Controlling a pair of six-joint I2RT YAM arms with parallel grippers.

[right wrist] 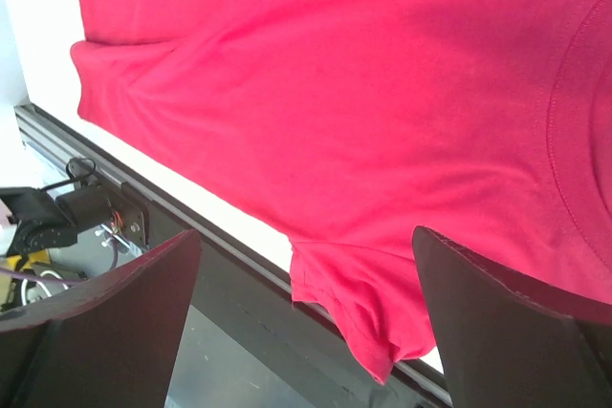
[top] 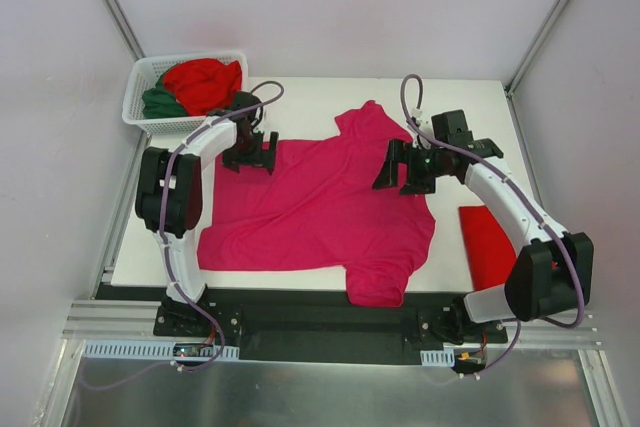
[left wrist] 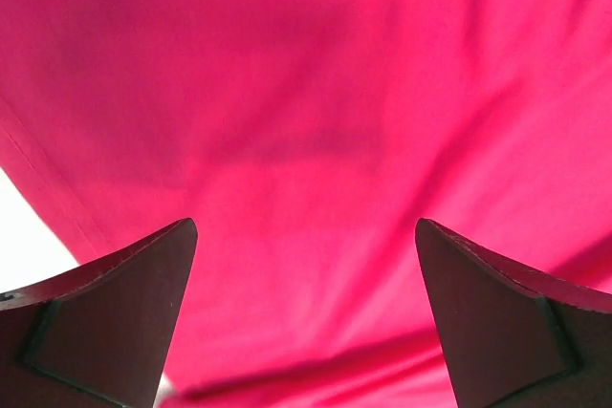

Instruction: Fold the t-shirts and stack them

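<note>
Currently the magenta t-shirt (top: 320,212) lies spread across the middle of the table (top: 470,107), collar toward the right side. One sleeve droops over the near edge.

From its base at the near left, the left arm (top: 170,197) rises to a bent elbow, and its forearm angles far and to the right. That sets the left gripper (top: 255,154) over the shirt's far left edge. In the wrist view its fingers (left wrist: 124,312) stand wide apart with only pink cloth between them, gripping nothing.

Mirroring it, the right arm (top: 520,217) has its elbow out at the near right and its forearm reaching far and to the left. The right gripper (top: 405,169) hangs above the shirt's right side, near the collar, jaws also spread fully and empty.

A folded red t-shirt (top: 487,245) rests at the table's right edge, beside the right arm. At the far left corner, a white basket (top: 140,77) holds a bunched red t-shirt (top: 205,82) and a dark green t-shirt (top: 160,102).
</note>
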